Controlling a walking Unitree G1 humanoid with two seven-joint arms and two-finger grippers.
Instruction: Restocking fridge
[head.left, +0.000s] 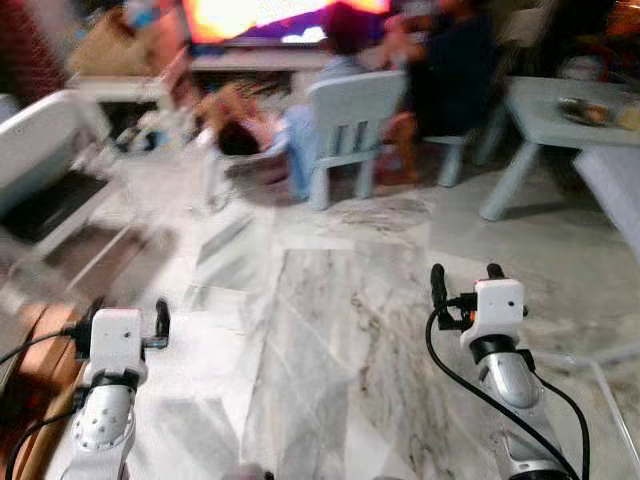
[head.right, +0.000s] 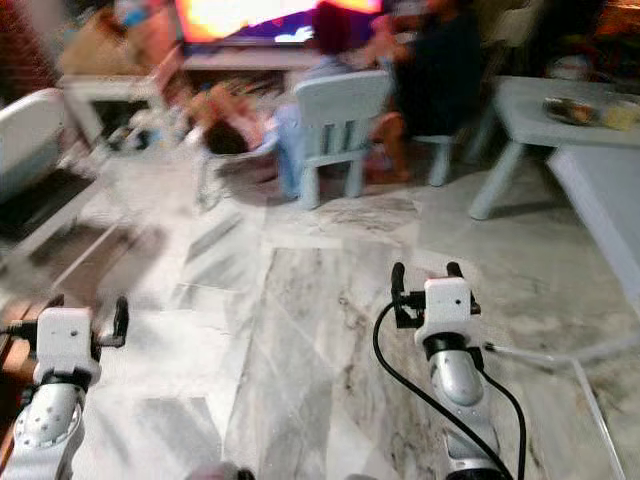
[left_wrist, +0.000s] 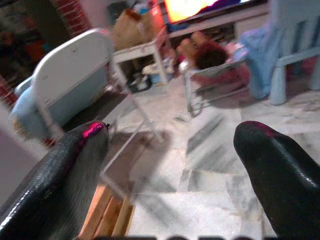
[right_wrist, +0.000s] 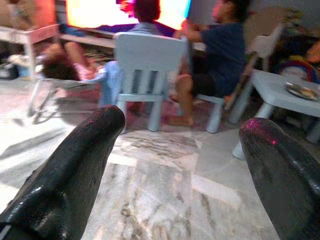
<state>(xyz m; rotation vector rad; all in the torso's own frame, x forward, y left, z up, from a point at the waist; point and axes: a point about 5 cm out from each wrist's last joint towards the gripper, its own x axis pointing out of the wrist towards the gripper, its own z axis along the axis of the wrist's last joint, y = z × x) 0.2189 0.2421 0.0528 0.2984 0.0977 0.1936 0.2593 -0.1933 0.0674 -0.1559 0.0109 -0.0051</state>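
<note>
Both arms are raised in front of me over a marble floor (head.left: 330, 340). My left gripper (head.left: 125, 315) is at the lower left, open, with nothing between its black fingers (left_wrist: 55, 180). My right gripper (head.left: 466, 276) is at the lower right, also open and empty, its fingers (right_wrist: 75, 155) spread wide. The picture is blurred. No fridge or goods for it can be made out.
People sit ahead by a bright screen (head.left: 260, 18): one on a pale blue small chair (head.left: 350, 125), one (right_wrist: 220, 50) beside it, one lying low (head.left: 235, 125). A pale table (head.left: 570, 125) stands at right, a white folding chair (left_wrist: 75, 80) at left, wooden planks (left_wrist: 107, 215) near it.
</note>
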